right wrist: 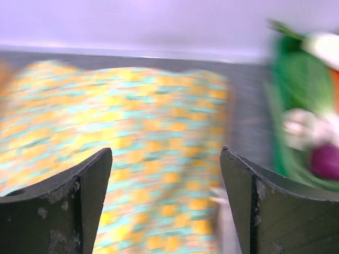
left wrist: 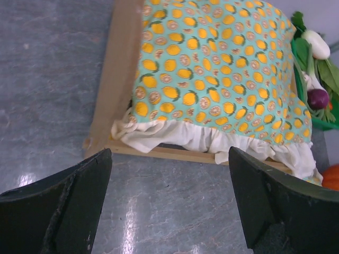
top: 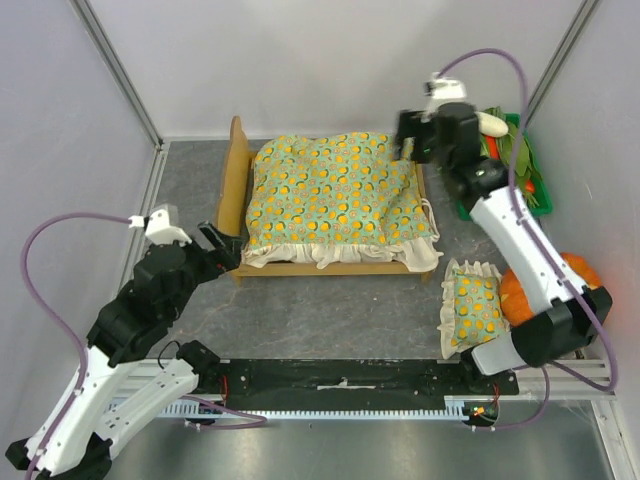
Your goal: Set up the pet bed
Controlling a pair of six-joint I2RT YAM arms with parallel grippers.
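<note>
Beside the blanketed pet bed (top: 236,185), a green tray (left wrist: 326,124) holds vegetables (left wrist: 318,98) — left gripper (left wrist: 169,159), right gripper (right wrist: 167,159) agape.

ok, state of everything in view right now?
pet bed: upright on the table, blanket over it.
blanket: spread on the bed, ruffle hanging over the near rail.
pillow: on the table, off the bed.
left gripper: open, empty.
right gripper: open, empty.
green tray: holds vegetables.

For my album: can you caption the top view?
Blanket on the pet bed, pillow beside it, left gripper and right gripper open.
</note>
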